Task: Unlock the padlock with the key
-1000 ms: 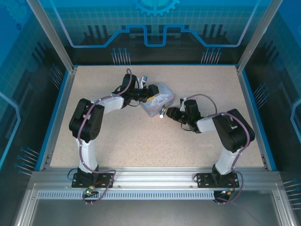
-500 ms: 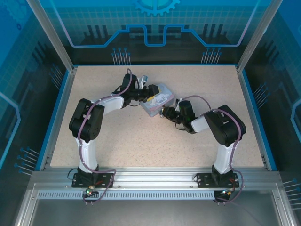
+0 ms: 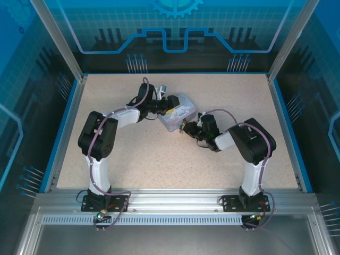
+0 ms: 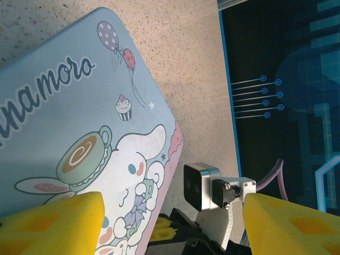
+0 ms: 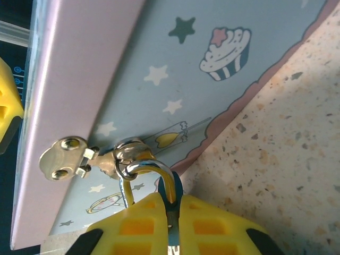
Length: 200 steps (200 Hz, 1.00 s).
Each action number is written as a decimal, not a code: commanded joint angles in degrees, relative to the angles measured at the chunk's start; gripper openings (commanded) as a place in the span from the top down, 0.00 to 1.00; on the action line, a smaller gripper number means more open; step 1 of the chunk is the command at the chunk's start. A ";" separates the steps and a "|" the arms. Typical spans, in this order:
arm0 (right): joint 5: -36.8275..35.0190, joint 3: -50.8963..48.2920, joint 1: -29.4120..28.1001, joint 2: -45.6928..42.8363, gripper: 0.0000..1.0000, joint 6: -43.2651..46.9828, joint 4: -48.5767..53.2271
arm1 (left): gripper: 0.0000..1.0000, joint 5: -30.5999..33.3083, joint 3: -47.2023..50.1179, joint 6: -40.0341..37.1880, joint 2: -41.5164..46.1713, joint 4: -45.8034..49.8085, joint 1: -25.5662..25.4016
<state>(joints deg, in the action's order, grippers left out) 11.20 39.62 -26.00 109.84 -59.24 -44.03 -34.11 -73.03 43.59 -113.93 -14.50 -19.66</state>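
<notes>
Your right gripper point(image 5: 171, 206) is clamped shut on the padlock point(image 5: 171, 190), which hangs by its thin shackle point(image 5: 144, 167) from the hasp ring point(image 5: 127, 151) on the near-right side of the tin point(image 5: 212, 106), mid-table. The padlock is small, hard, smooth metal, probably light. It will likely swivel on that ring and slip between the pads, so hold the flat body squarely, never the shackle. Your left gripper point(image 4: 172, 215) stands partly open over the tin's far-left end.
</notes>
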 commanded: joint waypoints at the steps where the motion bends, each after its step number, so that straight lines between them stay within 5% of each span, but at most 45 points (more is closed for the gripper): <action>1: -2.02 -2.95 -0.51 -1.12 0.92 -1.27 1.93 | 0.29 1.12 1.32 -0.29 0.83 2.94 -0.41; 200: -9.50 0.28 4.29 -7.33 0.93 -4.02 7.56 | 0.29 2.47 5.69 -1.92 1.83 3.91 -0.81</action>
<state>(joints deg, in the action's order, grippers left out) 5.78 39.03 -23.46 104.86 -63.05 -39.05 -33.71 -70.06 43.11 -112.09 -15.49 -20.51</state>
